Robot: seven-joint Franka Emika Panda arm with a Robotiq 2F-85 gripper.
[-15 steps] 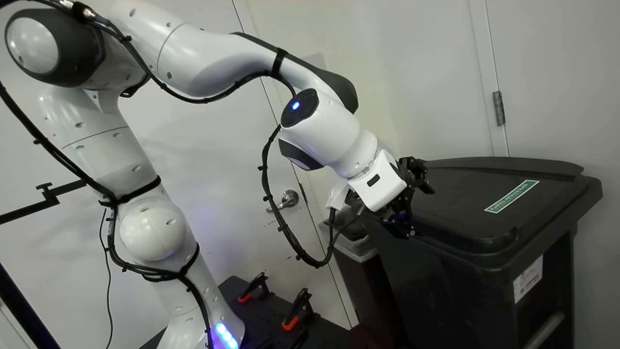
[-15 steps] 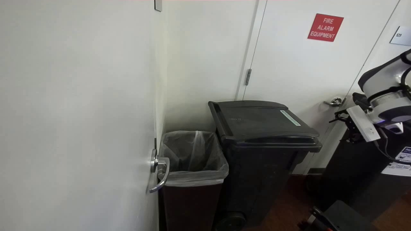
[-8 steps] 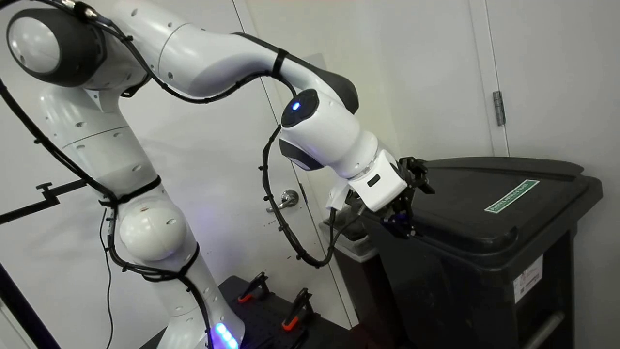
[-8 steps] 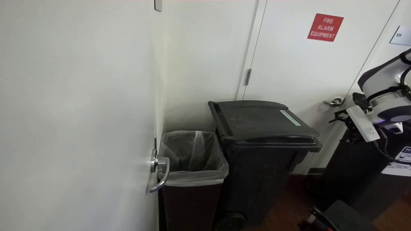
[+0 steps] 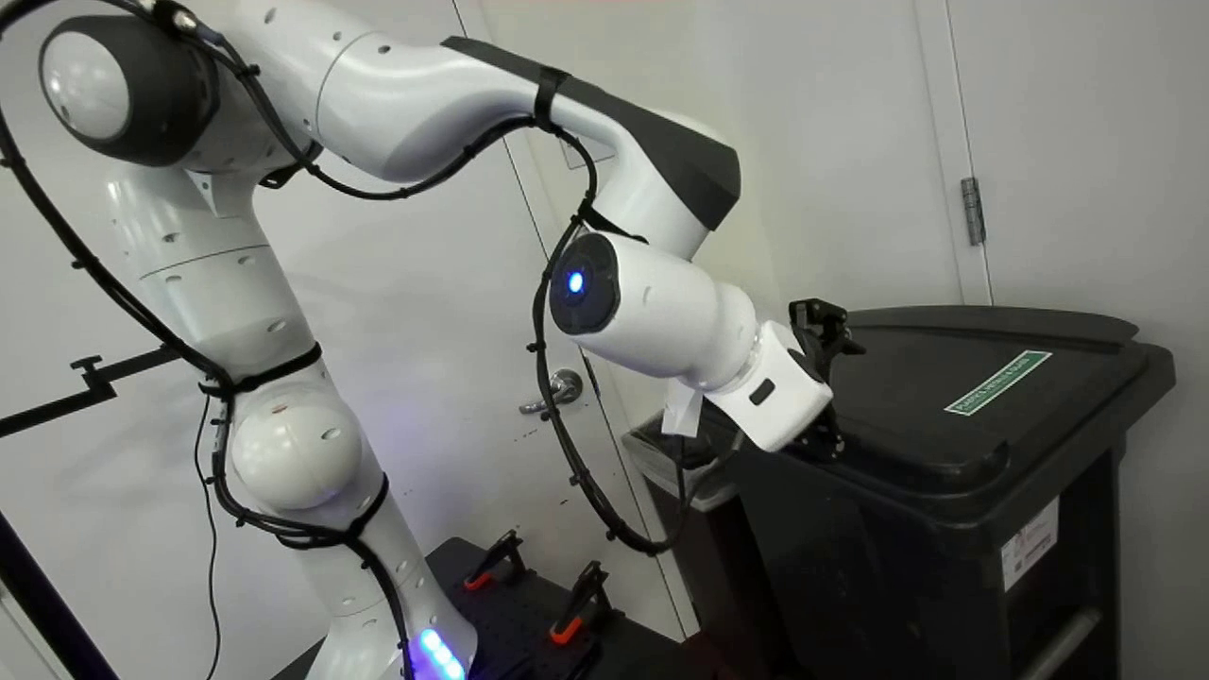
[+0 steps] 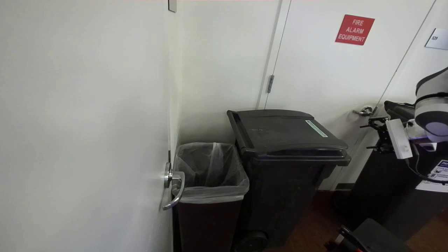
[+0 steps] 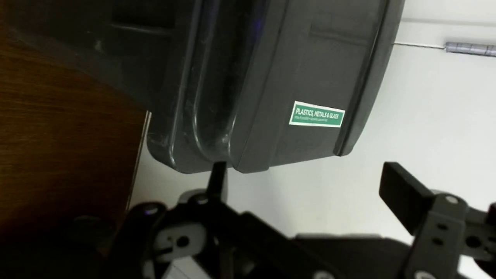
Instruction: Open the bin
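The bin is a large black wheelie bin [image 5: 907,567], also seen in an exterior view [image 6: 280,189]. Its lid [image 5: 907,387] lies shut, with a green-white sticker [image 5: 998,382] on top. In the wrist view the lid [image 7: 329,69] stands sideways in the upper middle, and the sticker [image 7: 317,114] reads "Plastics, metals & glass". My gripper [image 7: 304,174] is open, with nothing between its fingers. In an exterior view the gripper [image 6: 365,137] is beside the lid's front edge, apart from it and roughly level with the lid. In an exterior view the gripper [image 5: 841,397] overlaps the lid's near side.
A brown waste bin with a clear liner [image 6: 213,192] stands against the black bin. A door handle [image 6: 175,185] juts out near it. Another dark bin with a white notice [image 6: 434,183] is behind the arm. Clamps [image 5: 576,604] sit on the robot's base table.
In the last half second the wrist has dropped and turned, so the gripper points more level. In an exterior view it has shifted right. The bin and its lid have not moved.
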